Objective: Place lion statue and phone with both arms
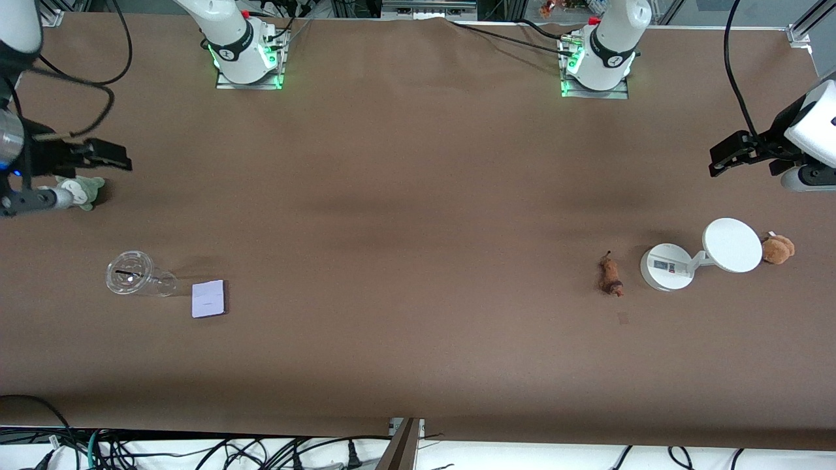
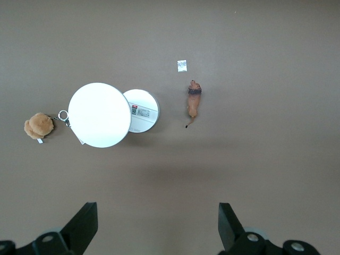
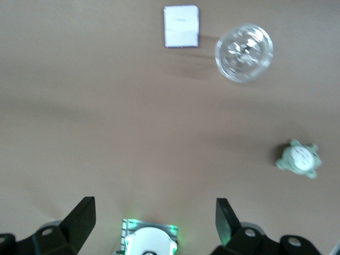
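Note:
The lion statue point(image 1: 610, 277), a small orange-brown figure with a dark end, lies on the brown table toward the left arm's end; the left wrist view shows the lion statue point(image 2: 194, 103) too. The phone point(image 1: 209, 298), a flat pale rectangle, lies toward the right arm's end, and the phone point(image 3: 181, 26) also shows in the right wrist view. My left gripper point(image 1: 728, 158) point(image 2: 158, 215) hangs open and empty, high over bare table at its end. My right gripper point(image 1: 104, 155) point(image 3: 154, 210) is open and empty, high above the table's edge at its end.
A white stand point(image 1: 666, 266) with a round disc point(image 1: 732, 245) stands beside the lion, a brown plush point(image 1: 777, 249) next to it. A clear cup point(image 1: 134, 274) lies beside the phone. A green plush toy point(image 1: 83, 191) sits under the right arm. A paper scrap point(image 2: 181, 65) lies by the lion.

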